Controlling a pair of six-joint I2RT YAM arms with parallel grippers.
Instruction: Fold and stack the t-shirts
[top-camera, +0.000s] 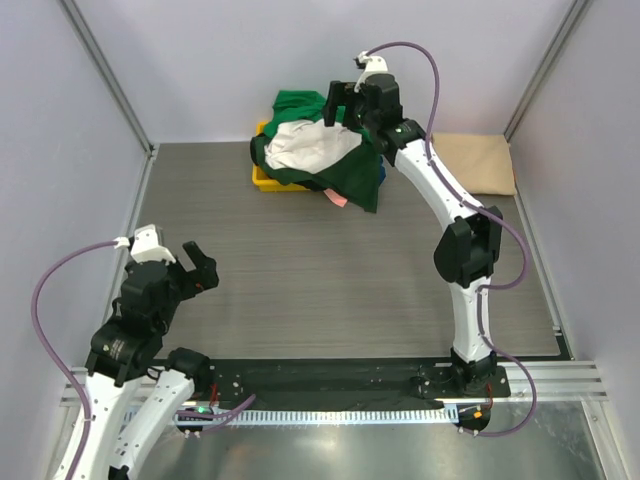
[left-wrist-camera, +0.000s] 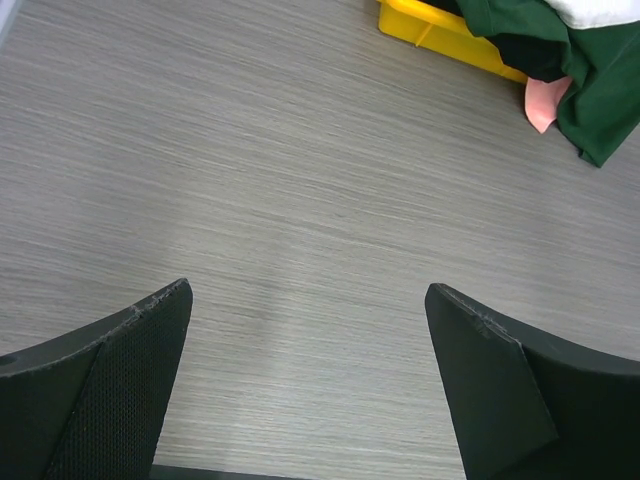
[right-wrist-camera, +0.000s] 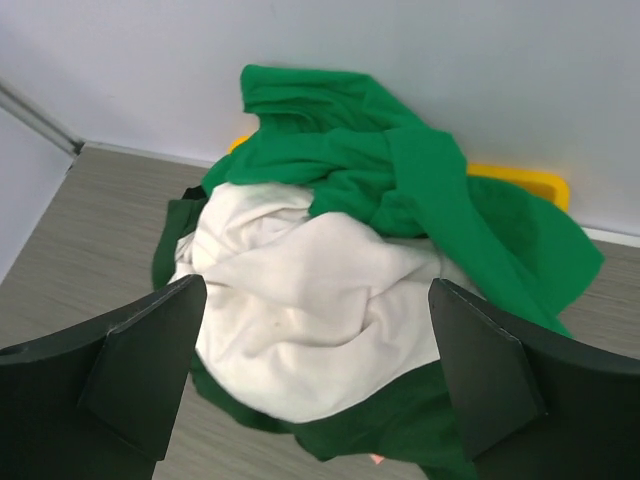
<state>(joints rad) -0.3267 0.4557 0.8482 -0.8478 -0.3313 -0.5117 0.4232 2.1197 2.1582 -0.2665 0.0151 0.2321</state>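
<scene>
1. My right gripper (right-wrist-camera: 315, 290) is spread wide with nothing in it. It hangs over the far right side of the shirt pile, and its wrist camera looks down onto the heap.
2. My left gripper (left-wrist-camera: 308, 292) is also spread wide and carries nothing. It hangs over bare table (top-camera: 300, 280) on the near left, well apart from the clothes.
3. The pile sits at the far middle of the table, heaped on a yellow tray (top-camera: 270, 182) against the back wall. Only the tray's near left corner and a strip of its far rim show from under the cloth.
4. The white shirt (right-wrist-camera: 300, 300) is bunched in the middle of the heap, crumpled and unfolded.
5. The bright green shirt (right-wrist-camera: 340, 150) lies over the far side of the white one and runs down its right side.
6. The dark green shirt (top-camera: 350, 175) lies under the white one and spills off the tray onto the table toward the near right.
7. A small pink piece of cloth (left-wrist-camera: 545, 100) pokes out from under the dark green edge, touching the table just beside the tray.
8. The tan shirt (top-camera: 475, 160) lies flat in the far right corner, apart from the pile. I count 1 shirt there.
</scene>
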